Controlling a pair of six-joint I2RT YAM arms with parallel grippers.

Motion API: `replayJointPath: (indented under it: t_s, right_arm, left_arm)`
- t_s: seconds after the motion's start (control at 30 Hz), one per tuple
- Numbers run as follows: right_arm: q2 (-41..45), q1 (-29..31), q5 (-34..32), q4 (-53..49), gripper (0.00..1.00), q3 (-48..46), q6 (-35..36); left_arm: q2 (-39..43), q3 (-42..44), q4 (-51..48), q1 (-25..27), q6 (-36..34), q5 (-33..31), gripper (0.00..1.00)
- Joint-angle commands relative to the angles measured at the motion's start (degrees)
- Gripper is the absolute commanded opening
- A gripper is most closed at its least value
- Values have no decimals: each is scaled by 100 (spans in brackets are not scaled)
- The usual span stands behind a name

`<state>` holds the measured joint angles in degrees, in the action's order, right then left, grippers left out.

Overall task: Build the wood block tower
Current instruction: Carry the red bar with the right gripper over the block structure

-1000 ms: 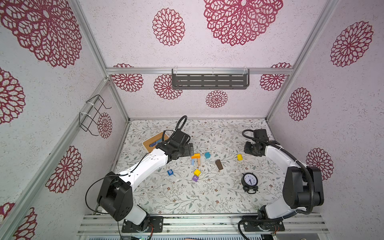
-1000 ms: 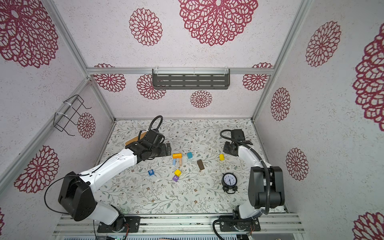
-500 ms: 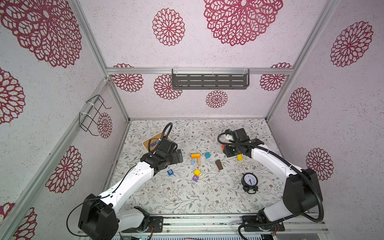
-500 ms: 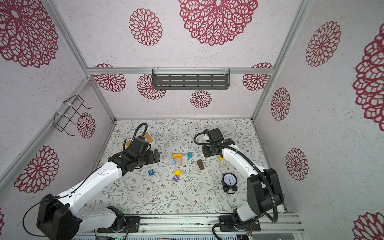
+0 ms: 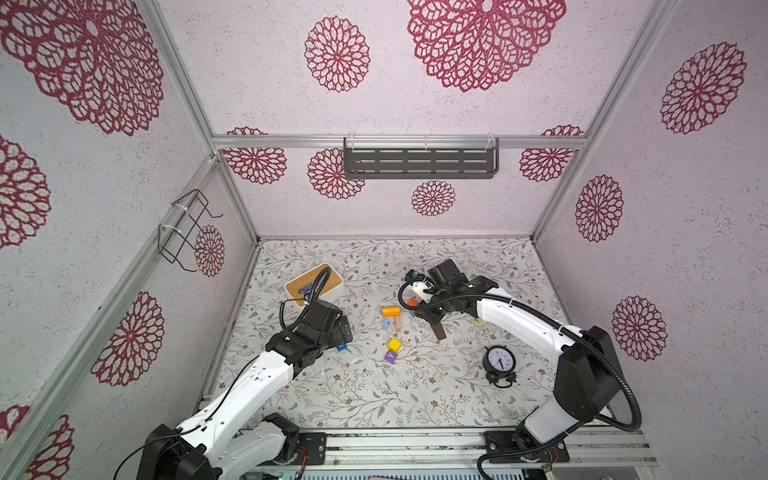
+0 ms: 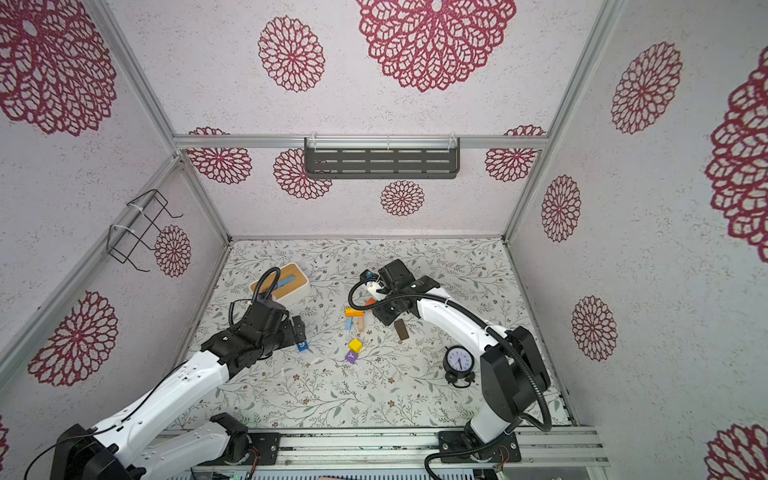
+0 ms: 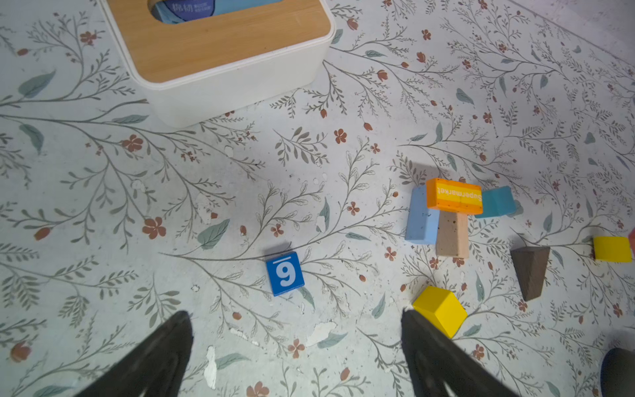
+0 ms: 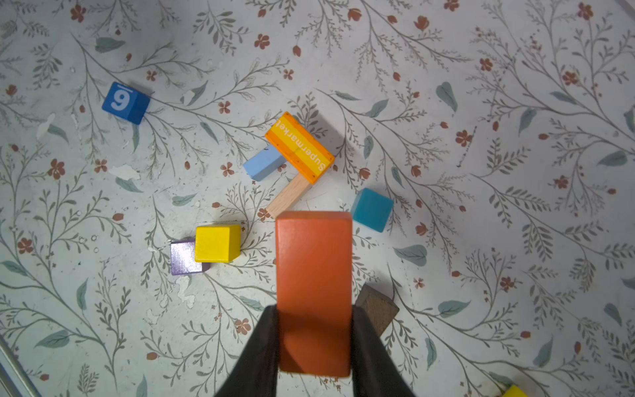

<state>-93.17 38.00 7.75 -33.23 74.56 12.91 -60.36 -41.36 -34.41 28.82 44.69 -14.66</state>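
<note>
My right gripper (image 8: 313, 311) is shut on an orange-red bar (image 8: 313, 275), held above the mat near the block cluster; in both top views the bar (image 5: 412, 302) (image 6: 370, 301) shows at its tip. The low tower is an orange "Supermarket" block (image 8: 299, 147) lying across a light blue bar (image 8: 263, 165) and a tan bar (image 8: 288, 196). Around it lie a teal cube (image 8: 371, 209), a yellow cube (image 8: 217, 243) against a purple cube (image 8: 184, 257), and a dark brown bar (image 8: 376, 309). My left gripper (image 7: 294, 314) is open just short of the blue "9" cube (image 7: 285, 273).
A white box with a wooden lid (image 5: 314, 284) stands at the back left, behind my left arm. A black alarm clock (image 5: 498, 361) stands at the front right. A second yellow block (image 7: 612, 249) lies right of the brown bar. Walls enclose three sides.
My right arm has swung left from the right side to the block cluster, carrying the orange-red bar. My left arm has drawn back from beside the box toward the blue "9" cube.
</note>
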Motion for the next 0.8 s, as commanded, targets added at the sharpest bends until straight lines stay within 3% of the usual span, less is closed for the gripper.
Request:
replayJointPath:
  t_s: [0.0,0.43,0.77]
  right_arm:
    - [-120,174,139,-92,26,228,564]
    - [-709,489,503,133,27,342,2006]
    - [-1230,498,474,155,26,642,2449]
  left_arm:
    - [111,175,262,-33,233,-200,97]
    - [164,567,709,-109,233,-354,97]
    - [-37,560,961,-133,182,-362,97]
